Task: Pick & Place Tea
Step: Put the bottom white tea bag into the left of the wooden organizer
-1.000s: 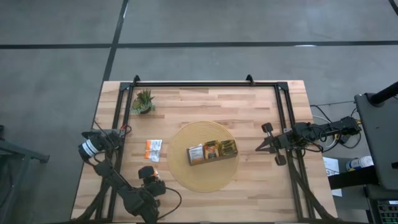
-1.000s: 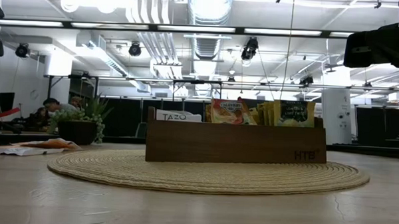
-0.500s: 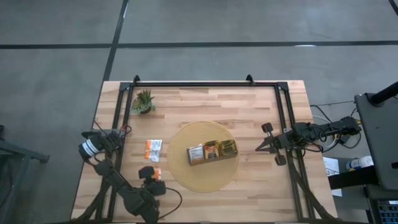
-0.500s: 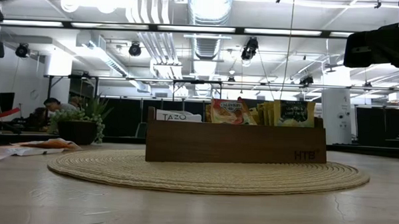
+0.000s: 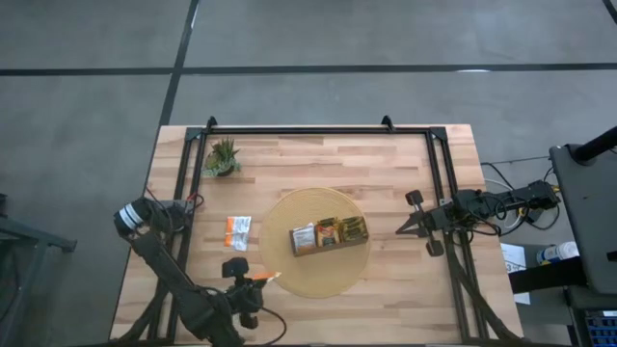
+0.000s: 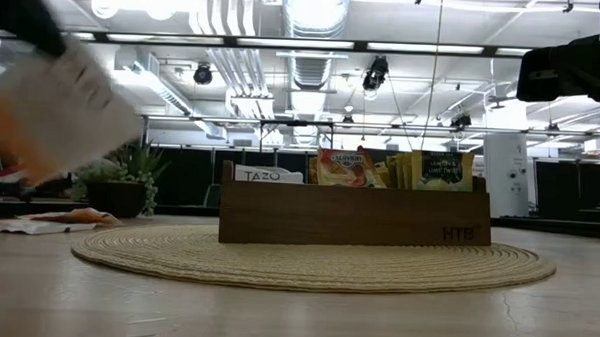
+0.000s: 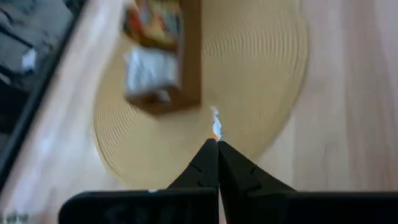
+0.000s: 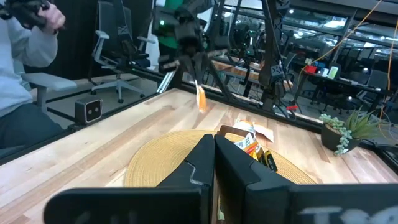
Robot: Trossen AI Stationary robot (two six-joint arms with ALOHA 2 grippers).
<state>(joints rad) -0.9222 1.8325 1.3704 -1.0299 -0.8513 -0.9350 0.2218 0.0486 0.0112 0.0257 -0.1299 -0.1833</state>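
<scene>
**Orange-and-white sachet lifted off the wood**

Orange showed at the tip of the left gripper (image 5: 258, 280), whose jaws were pressed tight on the edge of a single tea sachet (image 5: 267, 277). The gripper hung above the wooden surface (image 5: 405, 280), just off the near-left rim of the round woven mat (image 5: 289, 275). From the left wrist view, the pinched sachet (image 7: 215, 126) stood edge-on beyond the fingertips, with the mat and the tray blurred behind it. In the low view the same sachet (image 6: 62, 110) was a large pale-and-orange smear in the air at the left.

One more sachet (image 5: 237, 232) lay flat on the surface, left of the mat. The dark wooden tray (image 5: 329, 245) sat in the middle of the mat, its compartments packed with upright sachets (image 6: 380, 169), white, orange and green.

A small potted plant (image 5: 223, 157) stood near the far left corner. The right gripper (image 5: 404, 227) waited at the right side of the surface, well away from the mat, its jaws closed on nothing. A person's sleeve (image 8: 25, 43) was visible in the room beyond.
</scene>
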